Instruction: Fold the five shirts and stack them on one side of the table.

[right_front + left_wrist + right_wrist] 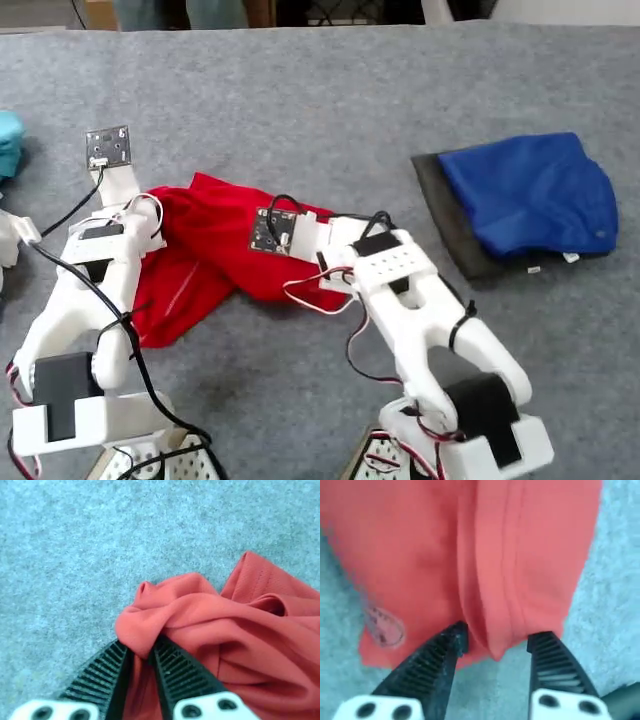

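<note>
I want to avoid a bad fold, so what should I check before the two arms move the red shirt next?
1. Left hand holds the crumpled red fabric shirt: ok, shut on a bunched fold.
2. Right hand holds it: not ok, open around a fold.
3. Shirt lies flat: not ok.
4. Stack started, folded blue shirt on folded dark grey shirt: ok.
5. Left hand grips one layer only: cannot tell.

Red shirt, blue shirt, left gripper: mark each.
red shirt [215,250]: high view, middle of the cloth.
blue shirt [530,195]: high view, centre of its top.
left gripper [141,647]: left wrist view, between the jaws' tips.
</note>
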